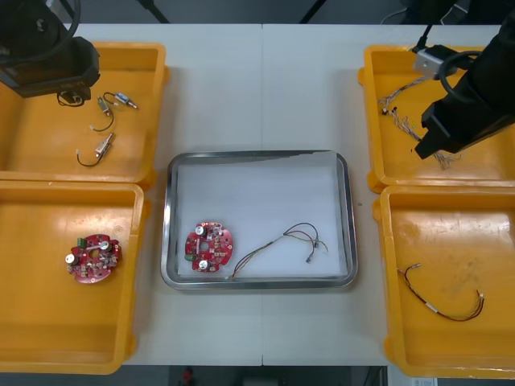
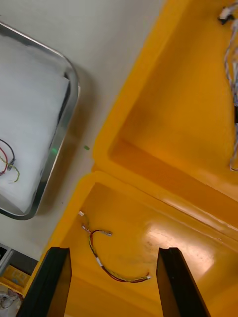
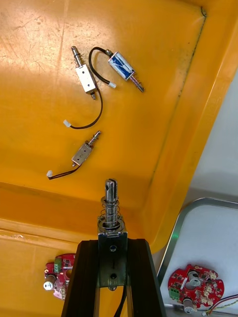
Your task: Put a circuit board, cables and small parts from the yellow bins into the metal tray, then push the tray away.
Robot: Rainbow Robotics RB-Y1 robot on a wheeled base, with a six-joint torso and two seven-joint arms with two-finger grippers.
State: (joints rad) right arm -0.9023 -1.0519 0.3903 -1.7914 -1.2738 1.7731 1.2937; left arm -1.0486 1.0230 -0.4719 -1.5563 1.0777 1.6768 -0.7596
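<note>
One circuit board point(image 1: 93, 258) lies in the near left bin point(image 1: 48, 322), and one red and yellow cable point(image 1: 442, 304) lies in the near right bin point(image 1: 451, 233). Farther, you see the metal tray point(image 1: 259, 153) holding a second board point(image 1: 209, 246) and a thin cable point(image 1: 290, 240). Over the far left bin point(image 1: 40, 137) the left gripper point(image 3: 113, 247) clamps a small metal part point(image 3: 111, 213). The right gripper point(image 2: 113, 250), fingers apart, hangs over the far right bin point(image 1: 402, 165).

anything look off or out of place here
Nothing stands out. The circuit board and cable lie inside the metal tray; the left gripper holds a small metal part over the far left bin; the right gripper hangs open above the right bins.
</note>
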